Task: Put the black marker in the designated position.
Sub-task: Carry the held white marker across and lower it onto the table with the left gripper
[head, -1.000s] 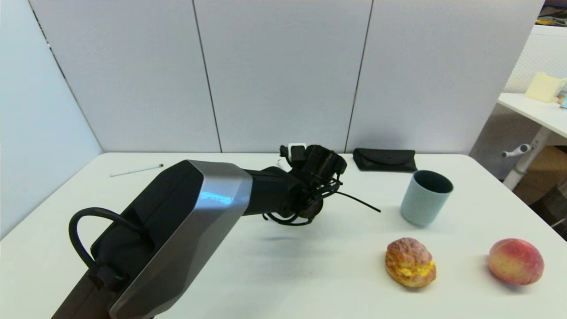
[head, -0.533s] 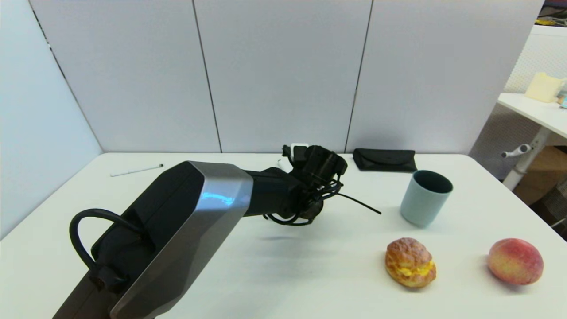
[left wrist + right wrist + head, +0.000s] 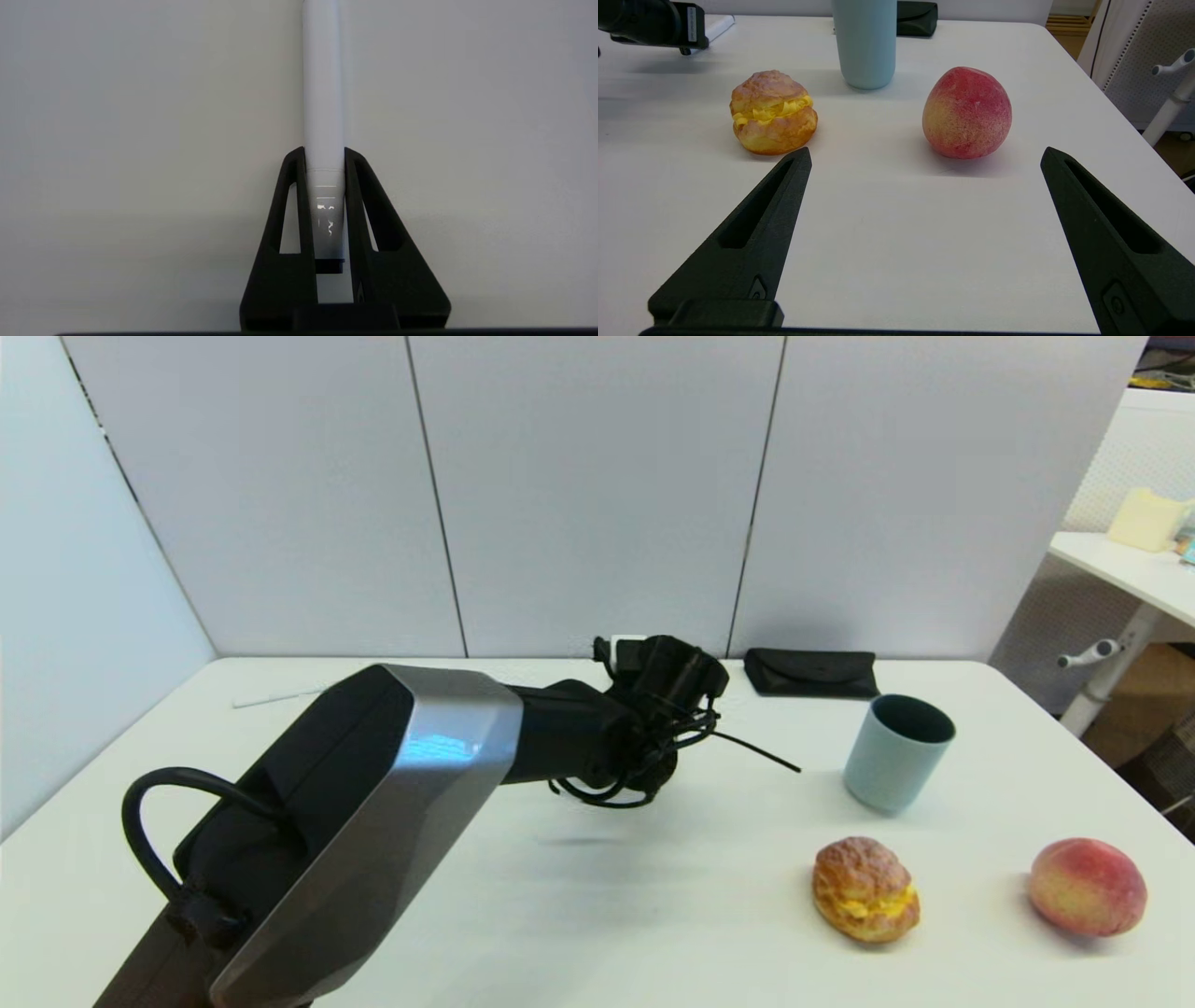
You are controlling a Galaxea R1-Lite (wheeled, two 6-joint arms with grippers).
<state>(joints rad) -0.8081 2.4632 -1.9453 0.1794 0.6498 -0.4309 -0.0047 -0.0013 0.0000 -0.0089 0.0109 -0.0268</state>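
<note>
Black marker [image 3: 322, 93], tip cut off, in left gripper [image 3: 324, 154]

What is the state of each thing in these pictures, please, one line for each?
black marker: clamped between the left gripper's fingers.
left gripper: shut on the marker, far across the table.
right gripper: open, empty, near the peach.
cup: upright, its inside partly visible.
cream puff: resting on the table.
peach: resting on the table.
black pouch: closed, lying flat.
</note>
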